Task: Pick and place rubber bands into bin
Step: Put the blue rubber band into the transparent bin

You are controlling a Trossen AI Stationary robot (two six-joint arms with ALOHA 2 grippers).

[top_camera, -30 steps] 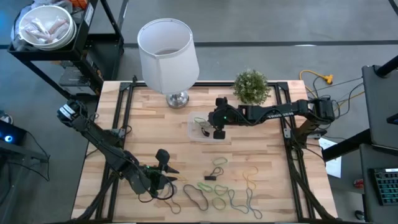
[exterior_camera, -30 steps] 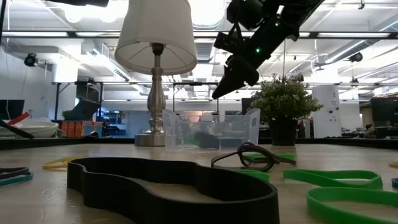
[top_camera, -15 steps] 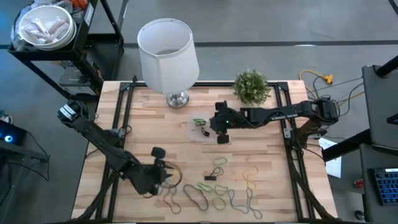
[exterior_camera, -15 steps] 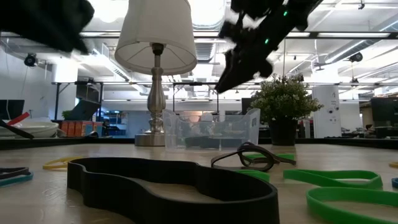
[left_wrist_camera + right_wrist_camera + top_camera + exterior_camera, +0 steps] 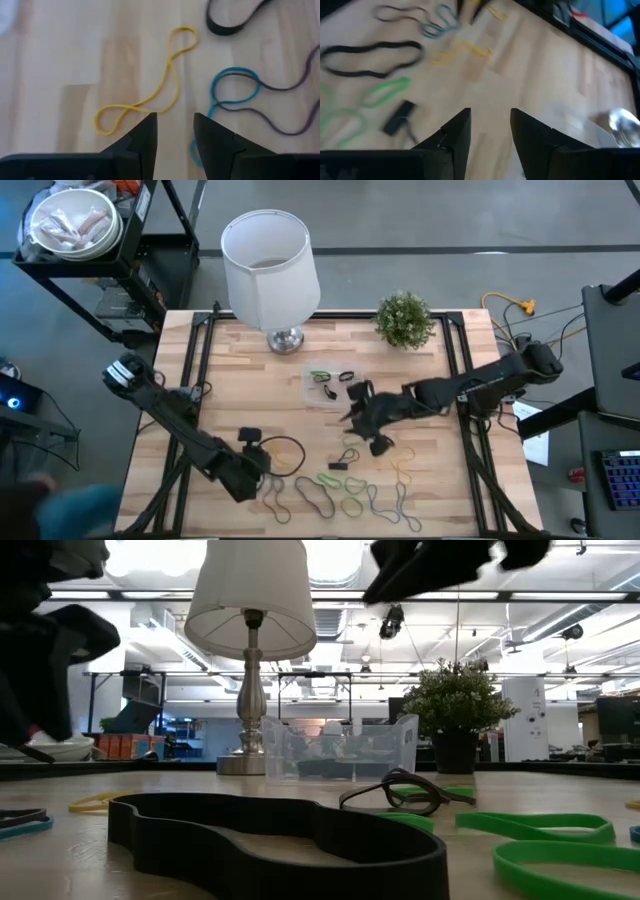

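Several rubber bands lie loose on the wooden table near its front edge: green ones, a wide black one, a yellow one and a blue one. The clear bin stands mid-table on its base, with a green and a black band in it. My left gripper hangs low over the front left of the table, open, just above the yellow and blue bands. My right gripper is in the air between the bin and the loose bands, open with nothing in it.
A lamp with a white shade stands at the far edge, left of the bin. A small potted plant stands at the far right. A small flat black piece lies among the bands. Black metal rails run along the table's sides.
My right gripper has left its place above the bin and swung toward the table's near edge, rising a little. My left gripper has sunk toward the table over the front-left bands and rolled about its own axis.
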